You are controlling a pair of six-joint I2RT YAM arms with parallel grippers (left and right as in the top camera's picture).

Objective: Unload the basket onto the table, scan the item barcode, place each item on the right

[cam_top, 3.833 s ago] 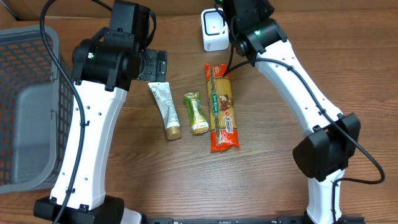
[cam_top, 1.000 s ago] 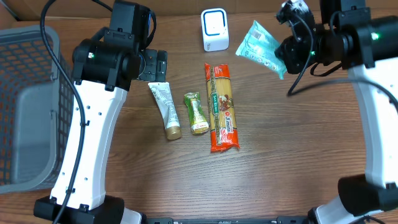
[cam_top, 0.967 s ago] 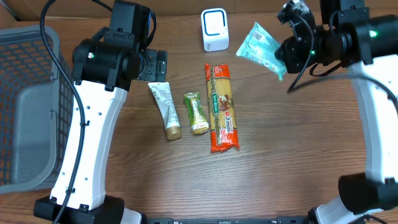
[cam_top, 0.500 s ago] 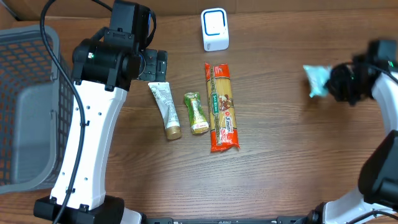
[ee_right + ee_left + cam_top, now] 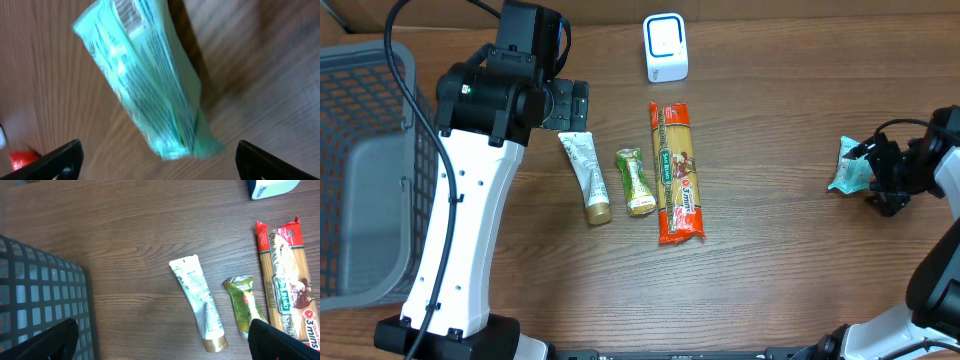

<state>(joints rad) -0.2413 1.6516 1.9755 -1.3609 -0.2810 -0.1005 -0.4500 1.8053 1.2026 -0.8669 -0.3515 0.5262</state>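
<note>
Dark brown wood-grain table [image 5: 770,260], matte finish. Light is even and diffuse, shadows soft. Grey mesh basket [image 5: 360,170] sits at the table's left edge. Lighter tan strip [image 5: 600,8] runs along the far edge.

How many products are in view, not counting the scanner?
4: a tube, a green sachet and a pasta pack side by side in the middle; a teal pack at the far right. Some may be hidden.

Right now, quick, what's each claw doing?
Left claw: open, empty.
Right claw: open, not gripping the green pack ahead of it.
</note>
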